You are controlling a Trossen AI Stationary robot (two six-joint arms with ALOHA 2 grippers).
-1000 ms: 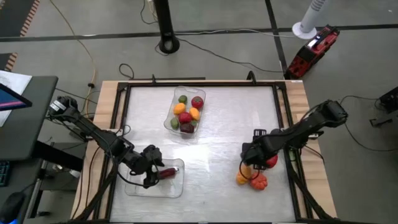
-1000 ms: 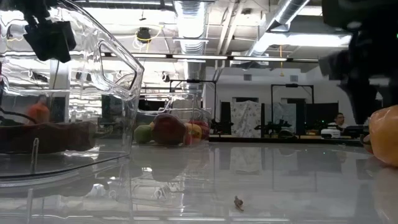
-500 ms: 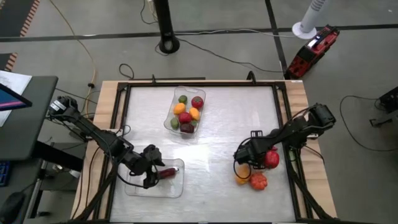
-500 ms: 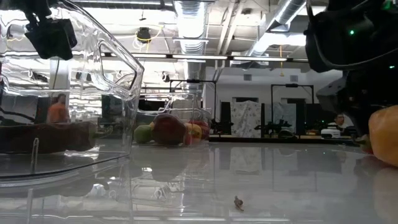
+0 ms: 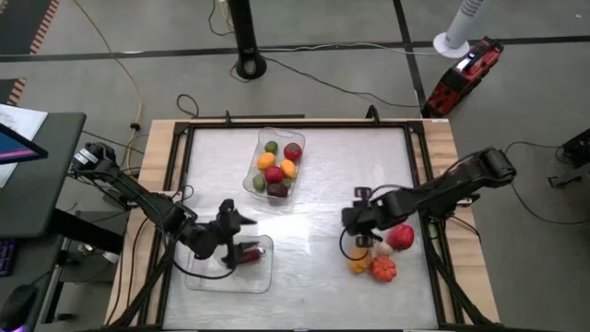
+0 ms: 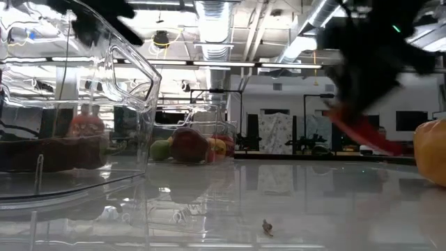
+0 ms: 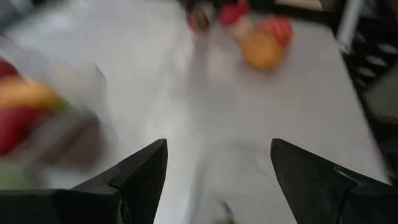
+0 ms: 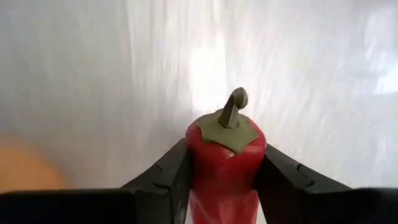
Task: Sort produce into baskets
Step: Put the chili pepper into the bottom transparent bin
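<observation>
Right gripper [image 8: 224, 186] clamps red pepper [image 8: 225, 155] — stem outward.

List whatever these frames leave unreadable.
- Right hand: wrist view shows it clamping a red pepper; the pepper's lower end is cut off by the picture edge.
- Left hand: open; motion blur smears the produce beyond it.
- Near basket: low view, glare obscures its contents.

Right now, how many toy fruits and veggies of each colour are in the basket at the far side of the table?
In the far basket:
green pieces: 3
red pieces: 2
orange piece: 1
yellow piece: 1
dark purple piece: 1
Total: 8
</observation>
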